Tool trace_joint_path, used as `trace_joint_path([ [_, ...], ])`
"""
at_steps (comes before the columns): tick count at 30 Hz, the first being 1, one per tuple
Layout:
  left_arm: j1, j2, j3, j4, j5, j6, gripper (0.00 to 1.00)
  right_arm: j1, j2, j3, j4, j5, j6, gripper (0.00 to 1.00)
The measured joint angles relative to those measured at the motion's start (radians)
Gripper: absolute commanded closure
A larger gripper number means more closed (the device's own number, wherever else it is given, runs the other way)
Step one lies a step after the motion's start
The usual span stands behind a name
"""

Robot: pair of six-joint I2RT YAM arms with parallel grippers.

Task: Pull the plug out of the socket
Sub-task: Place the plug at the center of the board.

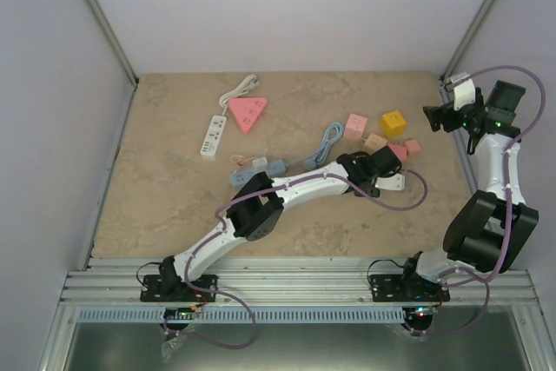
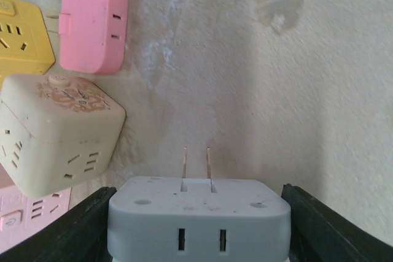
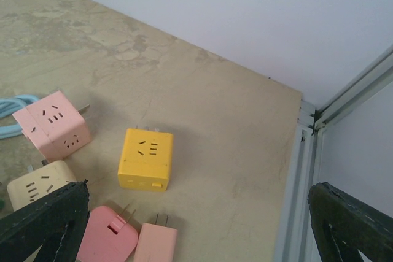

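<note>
Plug (image 2: 198, 213), a grey-white block, sits clamped between the jaws of the left gripper (image 2: 199, 240), low over the table (image 1: 174, 197) right of centre. The right gripper (image 3: 196, 213) hangs spread wide and empty by the far right corner. A beige cube socket (image 2: 58, 133) lies just beside the plug, apart from it. Both prongs (image 2: 196, 162) stand bare, so the pull looks done; the next move likely calls for carrying the plug clear and letting go
</note>
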Motion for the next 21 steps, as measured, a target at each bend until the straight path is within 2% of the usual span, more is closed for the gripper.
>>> trace_joint_path([
  [1, 0.000, 0.005, 0.000, 0.016, 0.000, -0.006, 0.59, 0.000, 0.000, 0.000, 0.000, -0.001, 0.000, 0.02],
  [3, 0.000, 0.013, 0.000, 0.044, 0.000, -0.020, 0.55, 0.000, 0.000, -0.001, 0.000, -0.003, 0.000, 0.02],
  [5, 0.000, 0.019, 0.000, 0.068, 0.000, -0.027, 0.46, 0.000, 0.000, -0.002, 0.001, -0.004, 0.000, 0.02],
  [9, 0.000, 0.024, 0.000, 0.094, 0.003, -0.043, 0.19, 0.000, 0.000, -0.008, 0.004, -0.007, 0.003, 0.02],
  [12, 0.000, 0.026, 0.000, 0.102, 0.013, -0.053, 0.03, 0.000, 0.000, -0.010, 0.005, -0.011, 0.003, 0.02],
  [14, 0.000, 0.027, -0.002, 0.104, 0.021, -0.064, 0.00, 0.000, 0.000, -0.011, 0.007, -0.014, 0.003, 0.02],
  [21, 0.000, 0.028, -0.030, 0.113, 0.036, -0.082, 0.00, 0.000, 0.000, -0.011, 0.007, -0.023, 0.003, 0.02],
])
